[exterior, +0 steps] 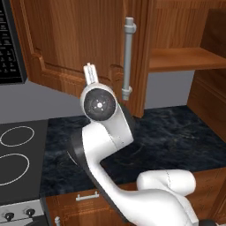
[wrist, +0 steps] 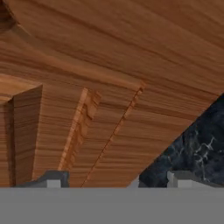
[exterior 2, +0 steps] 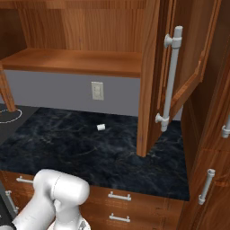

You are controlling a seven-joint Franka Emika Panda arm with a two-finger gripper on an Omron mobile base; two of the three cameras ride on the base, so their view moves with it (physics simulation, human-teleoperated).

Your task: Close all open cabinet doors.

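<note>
in the left base view an open cabinet door swings out over the counter, its raised-panel face turned toward the camera and its grey bar handle hanging at about one o'clock from the arm's wrist. the gripper sits right at the lower edge of that door, at roughly nine o'clock from the handle and near the moulding; whether it touches the wood i cannot tell. the hand view has the panel's grain and grooves very close in front, with a wedge of dark counter at four o'clock and the two finger tips well apart at the bottom, so the gripper looks spread with nothing held between the tips. in the right base view a second door stands ajar at two o'clock, angled out from its frame, its long handle facing the room, and the bare shelf of the open cabinet runs across from ten to twelve o'clock above a wall outlet; a small white object lies on the counter below it. by my reading the task is at an early stage: both doors in view stand open and none is shut yet, and the arm seems placed to push the left one home, with the right one left for afterwards.
</note>
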